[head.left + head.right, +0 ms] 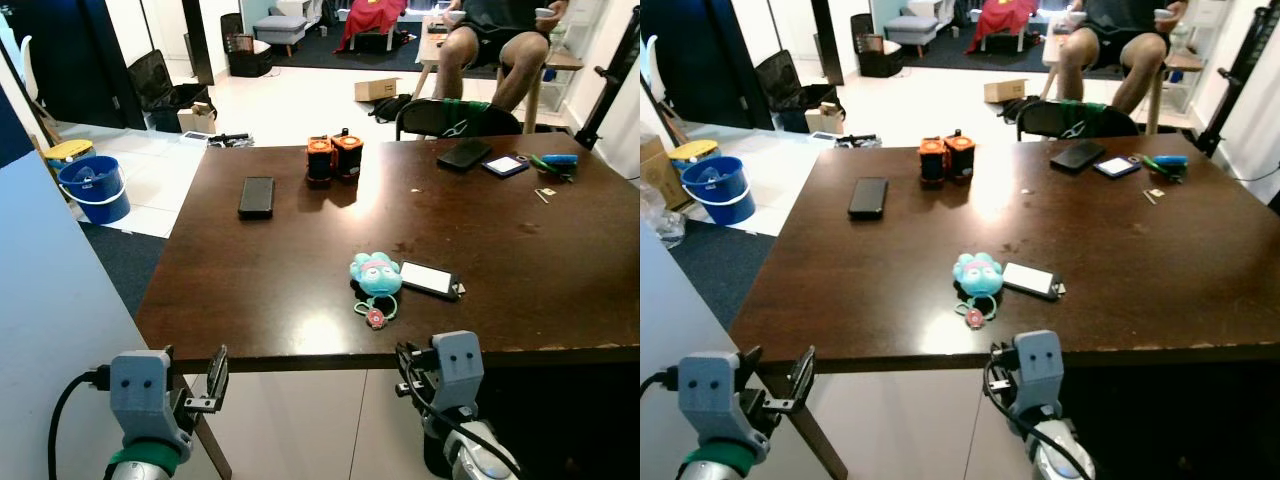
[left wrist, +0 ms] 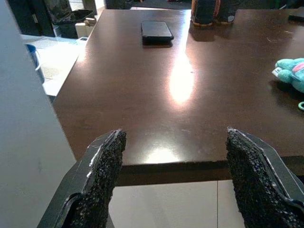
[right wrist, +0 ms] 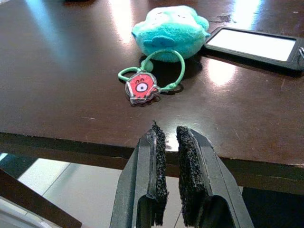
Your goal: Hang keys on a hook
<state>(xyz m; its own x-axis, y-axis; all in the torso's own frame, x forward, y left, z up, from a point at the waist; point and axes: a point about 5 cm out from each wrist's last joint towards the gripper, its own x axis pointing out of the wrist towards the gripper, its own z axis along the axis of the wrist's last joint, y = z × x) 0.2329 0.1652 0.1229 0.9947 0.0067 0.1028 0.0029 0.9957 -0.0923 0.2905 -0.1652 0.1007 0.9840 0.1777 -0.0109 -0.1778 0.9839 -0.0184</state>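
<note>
Grippers are held low at the near edge of a dark wooden table point(image 1: 250, 290), with the keys lying untouched on top.

At 7 o'clock the left gripper point(image 2: 173, 178) is seen with its fingers spread wide apart; a black phone point(image 1: 257, 195) lies at 11 o'clock and two orange-and-black items point(image 1: 334, 157) at 12. Near centre, a teal plush keychain point(image 3: 169, 32) with a green ring and red charm point(image 3: 141, 88) rests beside a white-screened phone point(image 3: 256, 43). At 5 o'clock the right gripper point(image 3: 170, 175) is held nearly closed, gripping nothing.
</note>
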